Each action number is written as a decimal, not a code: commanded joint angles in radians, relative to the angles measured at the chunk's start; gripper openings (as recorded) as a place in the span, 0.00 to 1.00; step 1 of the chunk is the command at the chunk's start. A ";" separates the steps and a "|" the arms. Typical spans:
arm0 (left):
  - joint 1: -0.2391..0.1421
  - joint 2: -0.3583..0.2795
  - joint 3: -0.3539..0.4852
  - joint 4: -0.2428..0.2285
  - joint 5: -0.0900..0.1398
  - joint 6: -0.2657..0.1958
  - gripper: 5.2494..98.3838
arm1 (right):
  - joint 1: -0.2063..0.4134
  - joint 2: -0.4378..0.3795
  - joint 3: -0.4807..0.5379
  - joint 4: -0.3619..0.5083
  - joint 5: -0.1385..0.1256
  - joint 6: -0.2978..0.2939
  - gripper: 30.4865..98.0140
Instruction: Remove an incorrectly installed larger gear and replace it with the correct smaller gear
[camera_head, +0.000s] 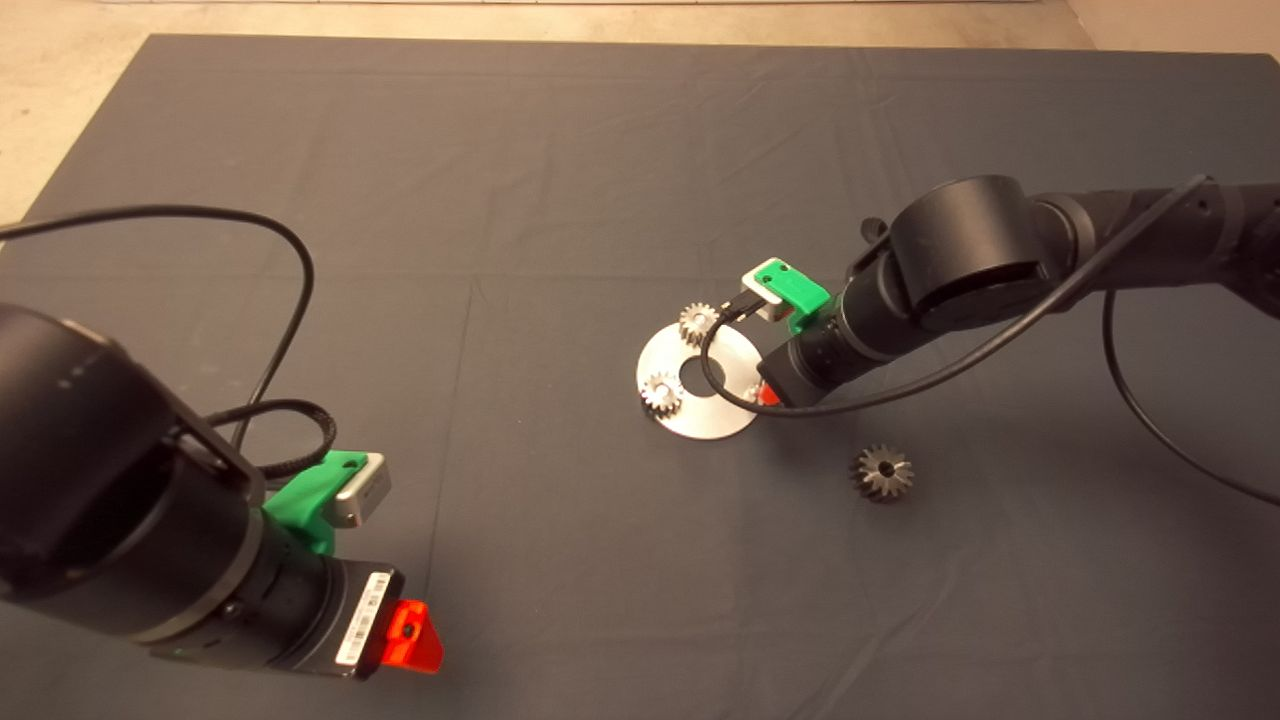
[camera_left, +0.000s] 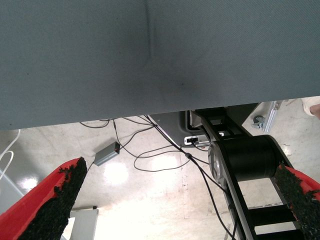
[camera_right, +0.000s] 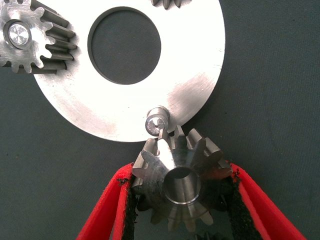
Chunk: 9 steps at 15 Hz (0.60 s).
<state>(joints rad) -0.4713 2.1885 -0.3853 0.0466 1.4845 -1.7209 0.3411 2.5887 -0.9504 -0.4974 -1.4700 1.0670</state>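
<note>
Holds the smaller gear (camera_right: 182, 187) in the right gripper (camera_right: 181, 172), fingers closed partway against its teeth from both sides. Hangs just off the disc (camera_right: 200, 75) rim, right of mid-mat, bore not over the bare pin (camera_right: 156, 121); teeth seem to touch or nearly touch that pin, hard to tell which.

Could catch the pin top on the gear's face if lowered from here, since the bore sits to one side. Could tip or slip in the pads, gripped only on toothed flanks. Might drag the loose disc and disturb the two pale gears (camera_right: 35, 37).

Leaves the larger gear (camera_head: 882, 472) lying on the mat (camera_head: 500, 150), toward the near edge, apart from the disc.

Keeps the left gripper (camera_left: 180, 167) parked wide open and empty at the near left corner.
</note>
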 joint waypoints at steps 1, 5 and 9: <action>-0.007 -0.002 0.014 -0.008 0.003 -0.008 0.99 | 0.024 0.008 0.001 -0.043 0.005 0.007 0.14; -0.007 -0.002 0.014 -0.008 0.003 -0.008 0.99 | 0.022 0.015 -0.010 -0.046 0.048 0.008 0.13; -0.006 -0.002 0.014 -0.007 0.005 -0.008 0.99 | -0.010 0.036 -0.022 -0.070 0.048 0.007 0.14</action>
<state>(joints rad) -0.4713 2.1885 -0.3853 0.0469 1.4846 -1.7209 0.3252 2.6131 -0.9716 -0.5155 -1.4313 1.0702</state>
